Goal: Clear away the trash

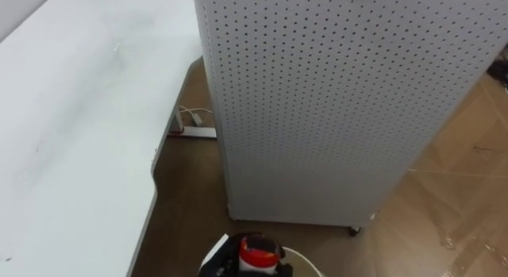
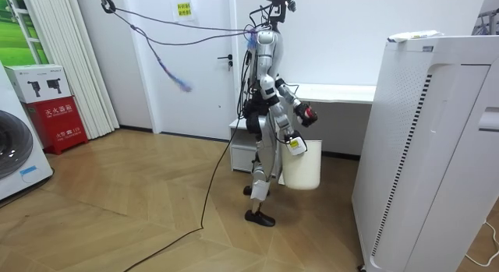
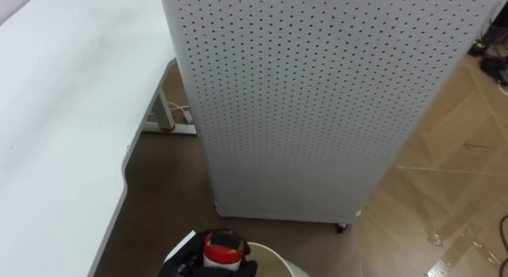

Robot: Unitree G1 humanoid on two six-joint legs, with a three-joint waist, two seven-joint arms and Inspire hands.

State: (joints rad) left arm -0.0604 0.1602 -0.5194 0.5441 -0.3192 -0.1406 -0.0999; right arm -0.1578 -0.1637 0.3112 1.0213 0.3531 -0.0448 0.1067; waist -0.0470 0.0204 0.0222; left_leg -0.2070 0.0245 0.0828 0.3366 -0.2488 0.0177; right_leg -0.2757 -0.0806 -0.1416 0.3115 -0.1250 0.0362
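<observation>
Clutching red garbage [image 1: 260, 251], the left robot hand [image 3: 184, 267] is hovering directly above the mouth of the white bin [image 2: 302, 167].

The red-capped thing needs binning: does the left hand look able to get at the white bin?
Probably yes: the left hand holds the red-capped thing just above the white bin, which hangs from the right hand, and the gap between them looks free.

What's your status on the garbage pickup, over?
Left hand shut on red item, above white bin. Right hand carries the bin. Perforated white cabinet close ahead, desk on the left.
</observation>
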